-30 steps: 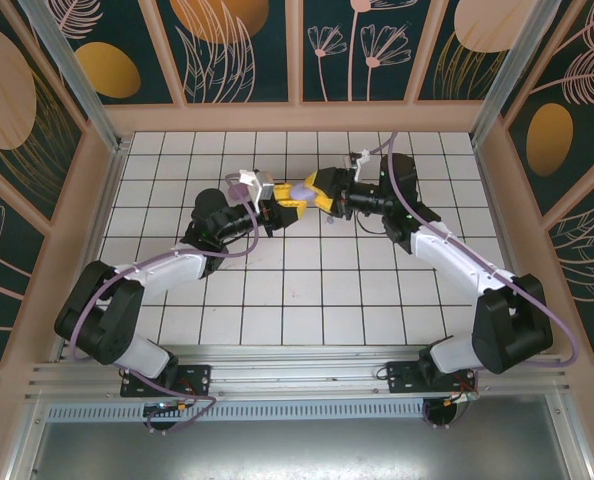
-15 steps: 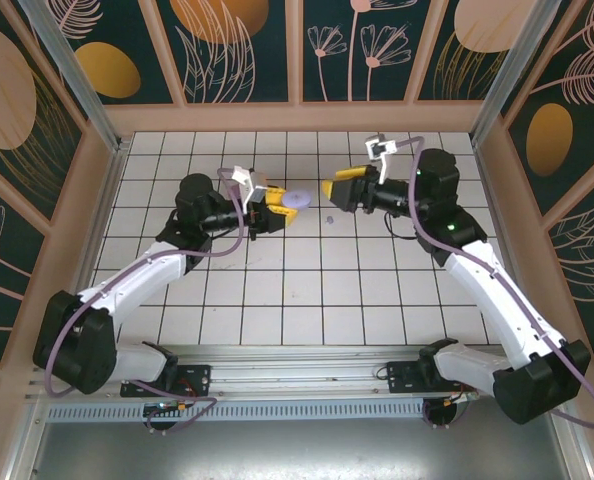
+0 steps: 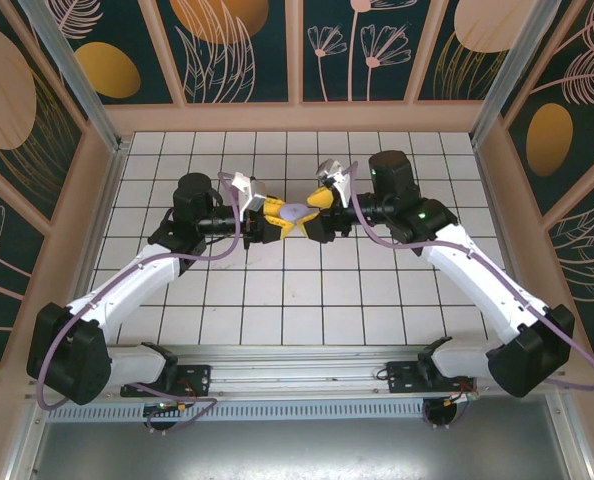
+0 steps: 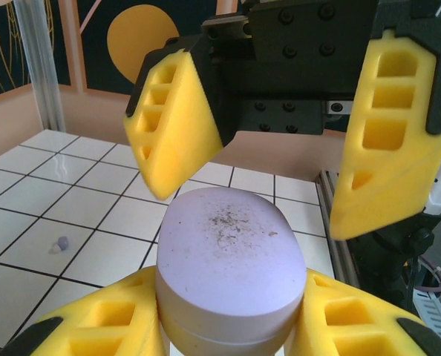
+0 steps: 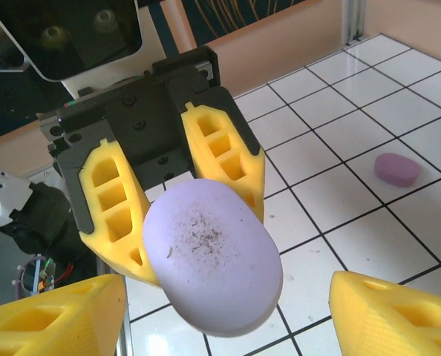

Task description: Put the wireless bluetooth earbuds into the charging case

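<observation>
A second ago the two arms met, folded close, over the middle of the tiled desk [image 3: 277, 300]. Half a second ago they had stretched out and drawn apart, leaving a gap between them. Now the right arm [image 3: 447, 240] has swung back left and slightly down the frame, closing that gap. The right jaws, spread wider than before, now stand on either side of the lilac case [image 3: 295, 211], which the left jaws grip at the centre of the frame. The left arm [image 3: 147, 275] has carried the case a little lower.
</observation>
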Tool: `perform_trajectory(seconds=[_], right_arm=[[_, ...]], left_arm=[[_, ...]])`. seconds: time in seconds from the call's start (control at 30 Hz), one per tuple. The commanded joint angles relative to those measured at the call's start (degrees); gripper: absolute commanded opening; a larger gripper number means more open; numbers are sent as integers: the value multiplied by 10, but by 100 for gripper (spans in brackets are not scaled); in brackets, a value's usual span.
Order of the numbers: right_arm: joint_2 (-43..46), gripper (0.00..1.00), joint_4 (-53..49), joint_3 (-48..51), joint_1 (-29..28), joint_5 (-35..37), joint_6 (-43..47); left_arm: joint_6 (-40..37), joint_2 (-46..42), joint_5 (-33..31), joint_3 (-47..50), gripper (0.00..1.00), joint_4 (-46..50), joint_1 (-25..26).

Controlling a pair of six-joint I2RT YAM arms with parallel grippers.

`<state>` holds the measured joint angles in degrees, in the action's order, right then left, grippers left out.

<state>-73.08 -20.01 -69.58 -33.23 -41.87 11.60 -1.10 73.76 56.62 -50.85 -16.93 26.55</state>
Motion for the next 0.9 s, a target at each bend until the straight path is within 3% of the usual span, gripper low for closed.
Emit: perform_trajectory(seconds=[0.0,0.17,0.47,0.63,0.87], right_arm=[[-9,72,-27,-28,-7,-29,42],[-1,69,-21,-16,-7,-29,66],[-4,53,-7,-22,-7,-7,70],[-11,52,0,-25,-8,-22,68],[-33,40,41,-36,15,-49,-32]], left_arm=[[-6,-4,23,-17,10,1,-3],[11,7,39,-20,10,-15,-4],[27,10,47,-16,9,-30,-4],[28,7,51,-17,9,-32,-4],[42,12,60,-16,7,-43,-3]])
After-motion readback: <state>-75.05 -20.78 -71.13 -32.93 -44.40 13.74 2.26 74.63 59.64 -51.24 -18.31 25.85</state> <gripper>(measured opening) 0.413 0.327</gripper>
